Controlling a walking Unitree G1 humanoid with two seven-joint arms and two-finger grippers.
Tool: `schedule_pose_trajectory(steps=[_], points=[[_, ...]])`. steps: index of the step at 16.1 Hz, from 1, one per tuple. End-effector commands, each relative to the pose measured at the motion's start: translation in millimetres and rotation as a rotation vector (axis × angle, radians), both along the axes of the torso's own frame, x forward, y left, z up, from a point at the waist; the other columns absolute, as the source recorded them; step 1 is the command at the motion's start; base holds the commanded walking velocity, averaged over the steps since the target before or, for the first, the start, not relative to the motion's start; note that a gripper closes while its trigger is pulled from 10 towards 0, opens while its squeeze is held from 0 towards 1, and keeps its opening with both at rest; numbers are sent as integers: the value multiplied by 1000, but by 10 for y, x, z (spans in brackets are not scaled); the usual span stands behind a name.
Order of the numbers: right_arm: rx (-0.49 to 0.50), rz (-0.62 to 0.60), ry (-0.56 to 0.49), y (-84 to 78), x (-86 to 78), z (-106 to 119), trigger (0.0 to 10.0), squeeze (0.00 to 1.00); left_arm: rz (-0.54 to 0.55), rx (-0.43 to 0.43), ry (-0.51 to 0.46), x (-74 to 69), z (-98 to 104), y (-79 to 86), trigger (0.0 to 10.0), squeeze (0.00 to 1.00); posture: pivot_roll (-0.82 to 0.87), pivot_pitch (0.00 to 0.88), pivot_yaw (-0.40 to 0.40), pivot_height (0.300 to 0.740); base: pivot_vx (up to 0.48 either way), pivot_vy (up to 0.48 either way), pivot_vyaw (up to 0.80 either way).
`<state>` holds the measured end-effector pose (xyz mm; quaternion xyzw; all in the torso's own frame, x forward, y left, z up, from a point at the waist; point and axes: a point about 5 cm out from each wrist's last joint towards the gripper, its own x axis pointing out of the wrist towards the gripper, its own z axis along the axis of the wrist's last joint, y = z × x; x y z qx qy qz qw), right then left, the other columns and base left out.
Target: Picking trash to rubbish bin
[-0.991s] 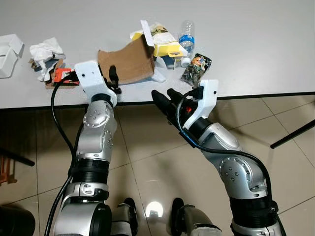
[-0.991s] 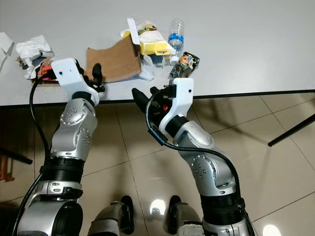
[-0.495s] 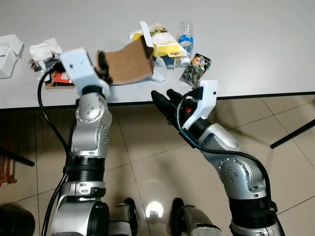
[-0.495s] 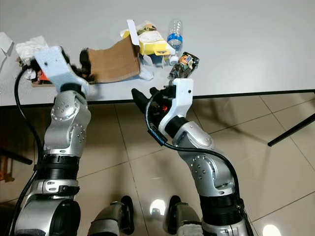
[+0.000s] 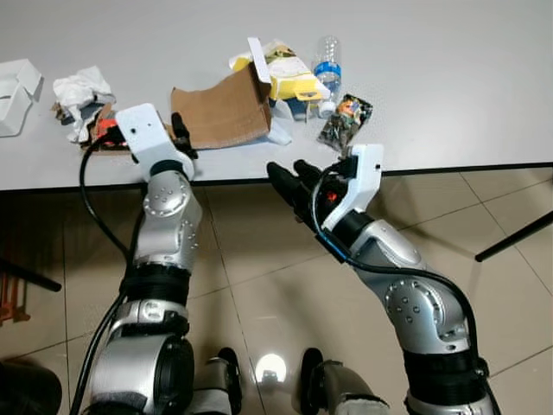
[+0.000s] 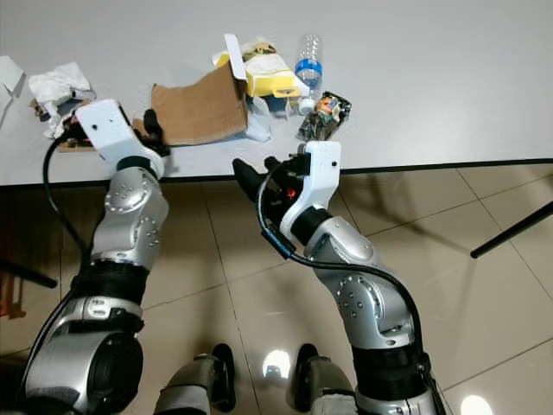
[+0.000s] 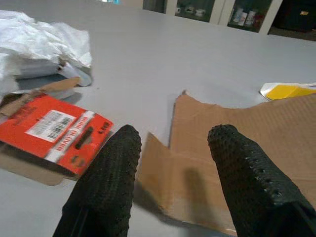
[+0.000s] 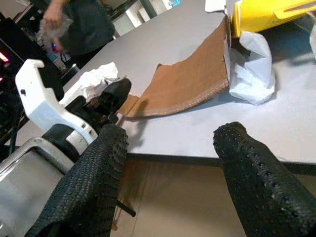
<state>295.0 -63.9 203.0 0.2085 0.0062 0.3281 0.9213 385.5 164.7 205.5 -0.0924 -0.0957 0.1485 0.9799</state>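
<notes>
A brown cardboard piece (image 5: 220,112) lies flat near the front edge of the grey table (image 5: 449,78). My left gripper (image 5: 181,134) is open at the cardboard's left corner, and in the left wrist view the cardboard (image 7: 276,118) edge lies between its two fingers. A red card pack (image 7: 59,128) lies just beside it. Behind the cardboard are a yellow carton (image 5: 289,78) and a clear plastic bottle (image 5: 327,60), and to its right is a snack wrapper (image 5: 344,119). My right gripper (image 5: 289,177) hangs open and empty below the table's front edge, pointing toward the left arm.
Crumpled white paper (image 5: 79,89) and a white box (image 5: 15,86) lie at the table's left end. A person (image 8: 79,24) stands beyond the table in the right wrist view. A black leg (image 5: 514,242) slants over the tiled floor at the right.
My left gripper swung left from the cardboard's front edge to its left corner, then drew slightly back toward the table's edge. The right arm has barely moved.
</notes>
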Motion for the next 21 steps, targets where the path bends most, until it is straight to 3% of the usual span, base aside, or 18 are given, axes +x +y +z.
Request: schedule_pose_trajectory(steps=[1, 9, 15, 21], points=[[10, 13, -4, -4, -45, 19, 10000, 0, 16, -20, 5, 13, -32, 0, 10000, 0, -116, 269, -20, 740, 0, 0, 0], [14, 17, -1, 0, -52, 22, 10000, 0, 64, -35, -74, 35, 139, 52, 10000, 0, -116, 273, -22, 740, 0, 0, 0], [14, 20, 2, 3, -63, 19, 10000, 0, 71, -40, -57, 41, 64, 28, 10000, 0, -121, 275, -24, 740, 0, 0, 0], [13, 23, 2, -2, -71, 19, 10000, 0, 58, -139, -72, 55, 38, -5, 10000, 0, -128, 276, -28, 740, 0, 0, 0]])
